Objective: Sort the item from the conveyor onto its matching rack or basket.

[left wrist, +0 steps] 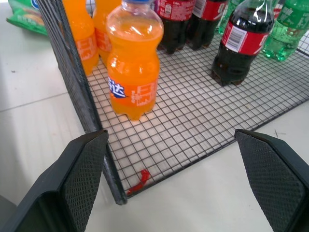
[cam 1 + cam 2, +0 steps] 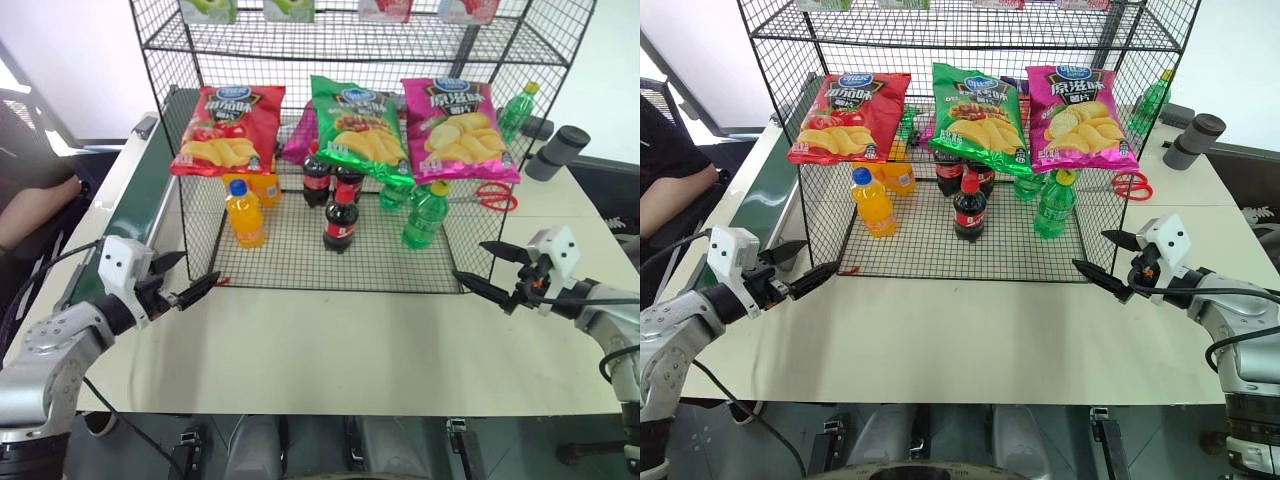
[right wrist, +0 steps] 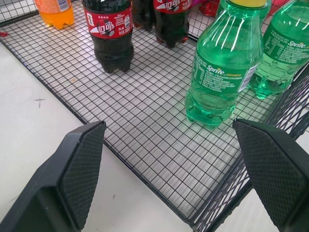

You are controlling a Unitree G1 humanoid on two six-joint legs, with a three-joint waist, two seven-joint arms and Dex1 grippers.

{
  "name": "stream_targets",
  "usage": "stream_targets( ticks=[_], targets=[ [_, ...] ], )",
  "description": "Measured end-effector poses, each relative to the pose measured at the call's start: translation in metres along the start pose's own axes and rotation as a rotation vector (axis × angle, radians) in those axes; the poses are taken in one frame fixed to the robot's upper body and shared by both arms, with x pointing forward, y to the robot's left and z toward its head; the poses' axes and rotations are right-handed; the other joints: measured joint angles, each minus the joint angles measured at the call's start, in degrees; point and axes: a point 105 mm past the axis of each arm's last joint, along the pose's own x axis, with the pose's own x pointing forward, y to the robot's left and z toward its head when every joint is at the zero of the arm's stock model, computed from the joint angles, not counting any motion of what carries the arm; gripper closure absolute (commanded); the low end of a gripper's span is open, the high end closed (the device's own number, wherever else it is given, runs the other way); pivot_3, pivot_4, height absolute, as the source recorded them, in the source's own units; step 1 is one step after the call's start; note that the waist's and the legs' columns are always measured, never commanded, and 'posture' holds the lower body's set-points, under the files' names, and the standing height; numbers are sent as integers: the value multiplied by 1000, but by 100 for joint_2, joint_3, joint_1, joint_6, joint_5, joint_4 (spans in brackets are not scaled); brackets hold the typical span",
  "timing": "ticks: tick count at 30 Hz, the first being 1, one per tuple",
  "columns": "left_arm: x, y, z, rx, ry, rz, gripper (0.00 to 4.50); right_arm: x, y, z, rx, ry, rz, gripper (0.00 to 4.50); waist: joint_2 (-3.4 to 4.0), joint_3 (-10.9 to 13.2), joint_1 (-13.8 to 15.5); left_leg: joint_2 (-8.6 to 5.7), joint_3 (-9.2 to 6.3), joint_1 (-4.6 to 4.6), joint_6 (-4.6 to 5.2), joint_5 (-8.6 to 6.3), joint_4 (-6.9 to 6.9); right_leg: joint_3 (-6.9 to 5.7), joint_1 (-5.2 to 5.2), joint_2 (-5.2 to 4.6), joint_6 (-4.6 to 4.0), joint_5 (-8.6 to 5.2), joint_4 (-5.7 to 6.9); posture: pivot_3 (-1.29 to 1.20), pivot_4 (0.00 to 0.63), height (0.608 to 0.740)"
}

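Three cola bottles stand upright on the grid floor of the black wire rack (image 2: 300,268): one in front (image 2: 341,220) and two behind it (image 2: 316,178). Along the rack's left side runs the dark green conveyor (image 2: 140,205), and the stretch in view carries no bottle. My left gripper (image 2: 201,267) hovers open at the rack's front left corner, holding nothing. My right gripper (image 2: 468,259) hovers open at the front right corner, also holding nothing. In the left wrist view the front cola bottle (image 1: 239,46) stands beyond an orange soda bottle (image 1: 133,63).
Orange soda bottles (image 2: 245,213) stand at the rack's left, green bottles (image 2: 425,215) at its right. Red, green and pink chip bags (image 2: 228,130) hang on its front. Red scissors (image 2: 495,195) and a grey cylinder (image 2: 558,152) lie to the right. A person's arm (image 2: 30,215) rests beyond the conveyor.
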Motion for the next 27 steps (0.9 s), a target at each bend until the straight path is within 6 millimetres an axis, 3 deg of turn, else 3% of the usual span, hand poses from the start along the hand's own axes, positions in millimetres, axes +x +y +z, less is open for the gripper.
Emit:
stream_targets(
  ticks=[27],
  targets=[
    [-2, 2, -7, -5, 14, 32, 0, 4, 0, 7, -9, -4, -13, 115, 0, 0, -3, 1, 0, 0, 0, 0, 0, 0, 0, 0, 0, 0, 1, 0, 150, 734]
  ],
)
